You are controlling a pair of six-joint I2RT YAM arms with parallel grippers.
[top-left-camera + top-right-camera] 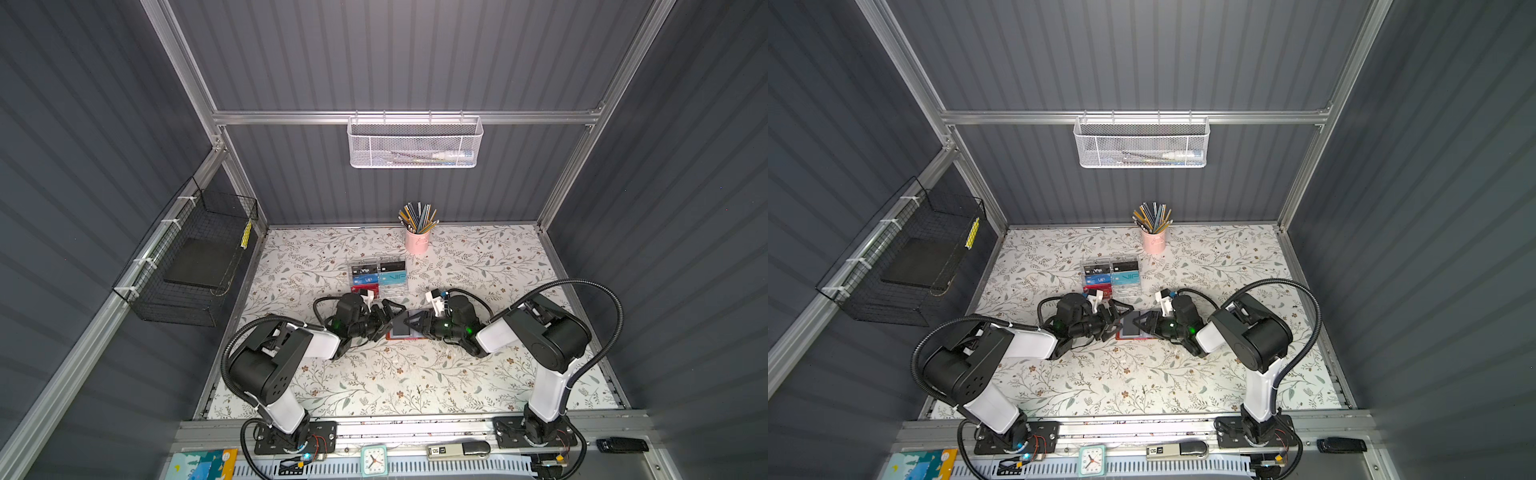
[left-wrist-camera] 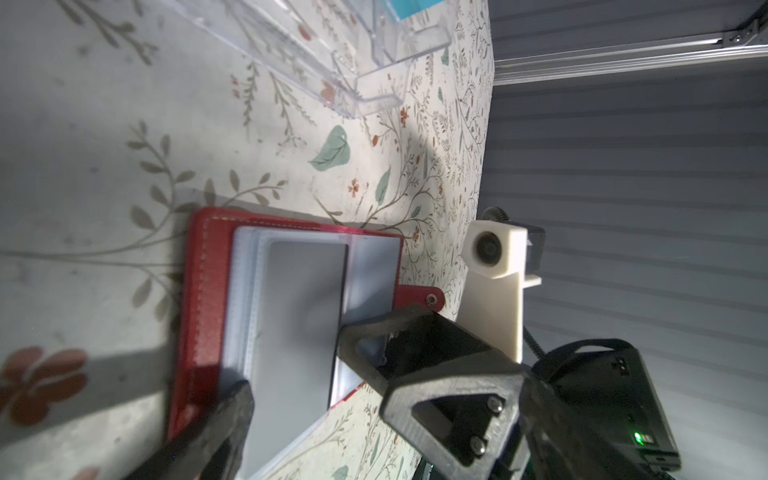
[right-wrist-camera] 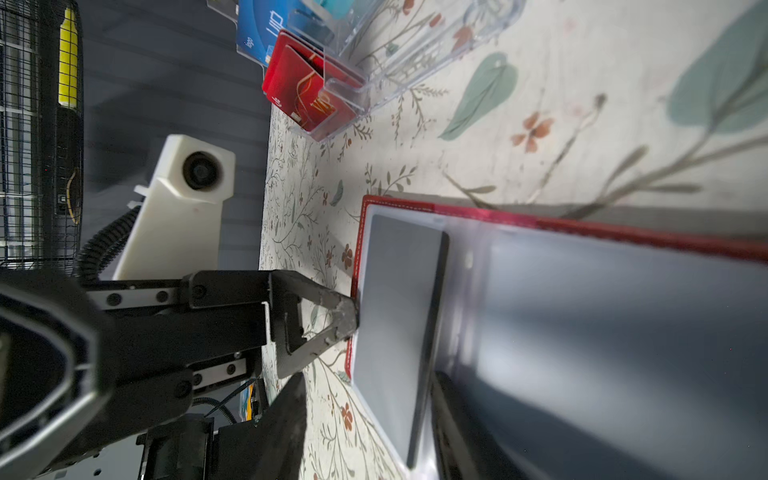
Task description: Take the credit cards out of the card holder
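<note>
- One red card holder [image 1: 409, 336] lies open on the flowered table [image 1: 374, 382], in the middle between the two arms; both top views show it [image 1: 1136, 336].
- Its clear sleeves face up, and a dark grey card [image 2: 299, 324] sits in the top sleeve, flat and still tucked in [image 3: 395, 311].
- The left jaws stand wide open and hold nothing. In the right wrist view, one fingertip [image 3: 347, 316] touches the holder's red edge on the side nearest the left arm.
- The right jaws are partly apart, low over the holder's other side. One fingertip [image 2: 353, 345] rests on the sleeve at the card's edge, and no grip on the card shows.
- A clear box [image 1: 378, 276] with more cards stands just behind the holder, not touching it. A pink cup [image 1: 417, 243] of pencils stands farther back.
</note>
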